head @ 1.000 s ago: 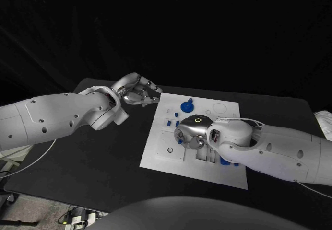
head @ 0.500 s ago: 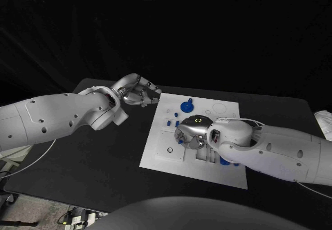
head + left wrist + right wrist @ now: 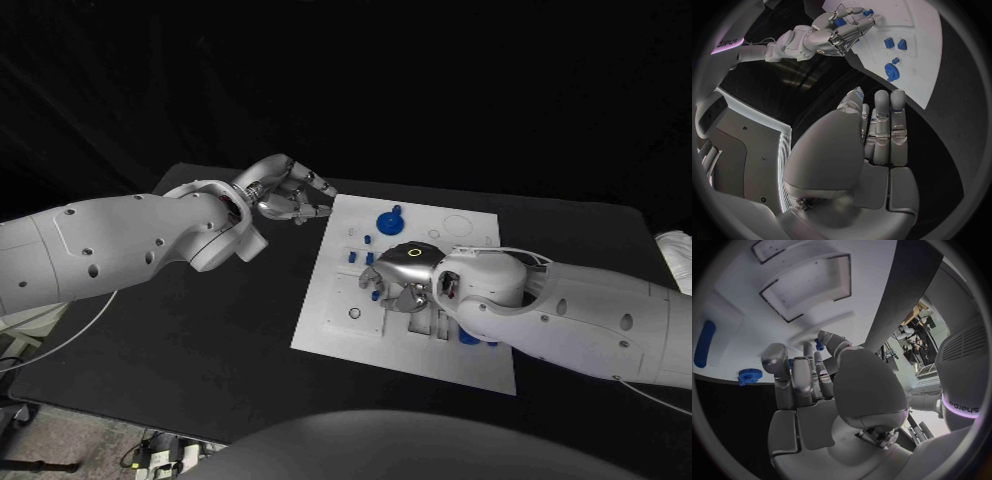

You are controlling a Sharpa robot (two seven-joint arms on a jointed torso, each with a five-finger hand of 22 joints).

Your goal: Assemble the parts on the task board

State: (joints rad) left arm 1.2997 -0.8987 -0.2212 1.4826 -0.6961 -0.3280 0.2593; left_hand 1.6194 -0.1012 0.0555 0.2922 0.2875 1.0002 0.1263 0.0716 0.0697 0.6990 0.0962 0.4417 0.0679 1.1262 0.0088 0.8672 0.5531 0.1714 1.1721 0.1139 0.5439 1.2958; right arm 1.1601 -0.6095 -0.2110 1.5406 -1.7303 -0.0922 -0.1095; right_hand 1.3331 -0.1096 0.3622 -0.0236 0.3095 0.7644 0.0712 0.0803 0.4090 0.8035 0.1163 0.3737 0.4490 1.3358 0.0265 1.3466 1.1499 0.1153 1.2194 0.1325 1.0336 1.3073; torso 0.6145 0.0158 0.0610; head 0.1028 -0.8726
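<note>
The white task board [image 3: 329, 322] lies in the middle of the black table. My right hand [image 3: 400, 275] is low over its centre, fingers pointing down, and the thumb and fingers are opening, empty, just above a small blue part [image 3: 819, 345]. The left wrist view shows the same right hand [image 3: 842, 27] with the blue part [image 3: 839, 22] near its fingertips. My left hand [image 3: 289, 190] hovers off the board's far left corner and holds nothing; its fingers [image 3: 882, 125] lie side by side. A round blue part [image 3: 391, 218] stands near the board's far edge.
Two small blue parts [image 3: 355, 256] sit left of my right hand, and more blue parts [image 3: 470, 338] lie beside my right forearm. Rectangular recesses [image 3: 811, 290] open in the board. A long blue part [image 3: 704, 342] and a blue toothed wheel [image 3: 749, 376] lie close to my right hand.
</note>
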